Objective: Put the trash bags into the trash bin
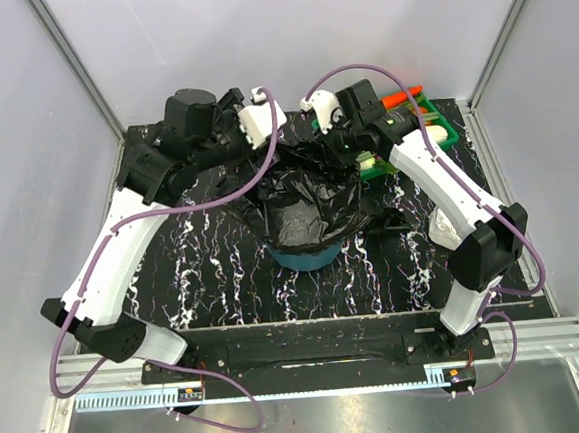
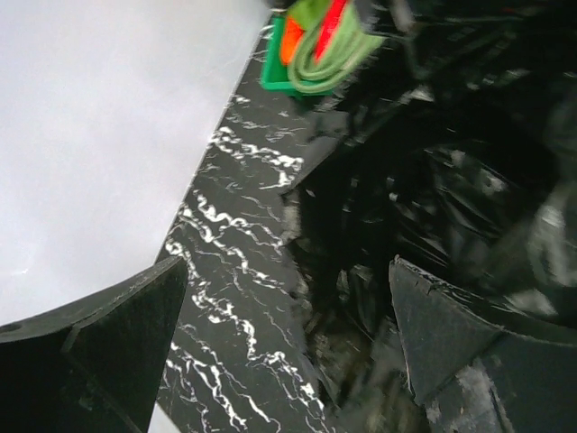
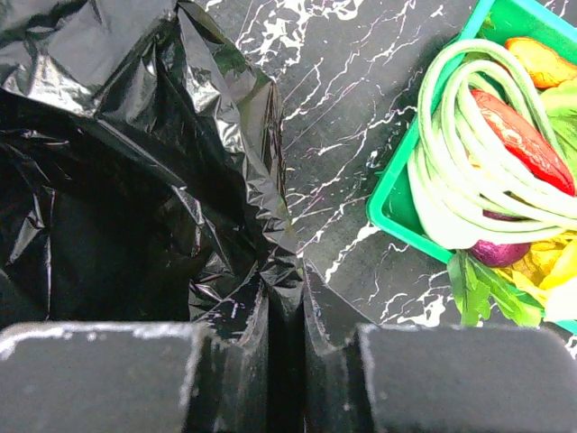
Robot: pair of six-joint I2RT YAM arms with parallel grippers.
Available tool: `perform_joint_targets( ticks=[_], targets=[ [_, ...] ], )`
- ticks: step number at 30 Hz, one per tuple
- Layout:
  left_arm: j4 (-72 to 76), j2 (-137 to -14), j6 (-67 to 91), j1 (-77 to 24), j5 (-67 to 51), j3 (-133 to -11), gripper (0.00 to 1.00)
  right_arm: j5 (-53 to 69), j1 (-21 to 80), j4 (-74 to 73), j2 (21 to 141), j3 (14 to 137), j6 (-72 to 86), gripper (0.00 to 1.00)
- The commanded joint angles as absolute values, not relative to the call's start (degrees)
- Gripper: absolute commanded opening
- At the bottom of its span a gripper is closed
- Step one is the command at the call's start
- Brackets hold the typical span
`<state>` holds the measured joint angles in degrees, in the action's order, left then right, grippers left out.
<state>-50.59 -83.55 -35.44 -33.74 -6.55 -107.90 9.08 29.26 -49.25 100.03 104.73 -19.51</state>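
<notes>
A glossy black plastic trash bag (image 1: 304,210) is draped over the round teal plastic trash bin (image 1: 303,259) at the centre of the tabletop (image 1: 204,273). Its 1 o'clock edge is clamped by the right hand (image 3: 287,302); the left hand (image 2: 284,307) is spread empty. Stuffing is judged in hand: the film must next be pushed inside.

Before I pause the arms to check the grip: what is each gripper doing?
Left gripper: open, holding nothing.
Right gripper: closed, pinching the edge of the trash bag.
</notes>
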Motion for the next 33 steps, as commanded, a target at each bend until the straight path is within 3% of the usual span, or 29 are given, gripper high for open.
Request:
perform_joint_targets(
  ticks=[1,5,11,33],
  targets=[
    [-56.07,-80.42,-38.49,-33.66,-19.40,-109.51,0.99,4.22,29.62,-50.19,97.47,108.63,-23.20,0.15],
    [-57.04,-81.56,-37.09,-35.32,-23.20,-111.18,0.99,3.96,29.62,-50.27,98.61,109.16,-22.94,0.16],
    [-57.48,-85.86,-40.78,-41.39,-16.88,-107.23,0.99,3.69,29.62,-50.19,99.14,108.98,-23.12,0.14],
    [-55.55,-98.96,-48.42,-43.33,-14.06,-96.59,0.99,6.68,26.98,-50.27,101.78,108.46,-23.64,0.06]
  ],
)
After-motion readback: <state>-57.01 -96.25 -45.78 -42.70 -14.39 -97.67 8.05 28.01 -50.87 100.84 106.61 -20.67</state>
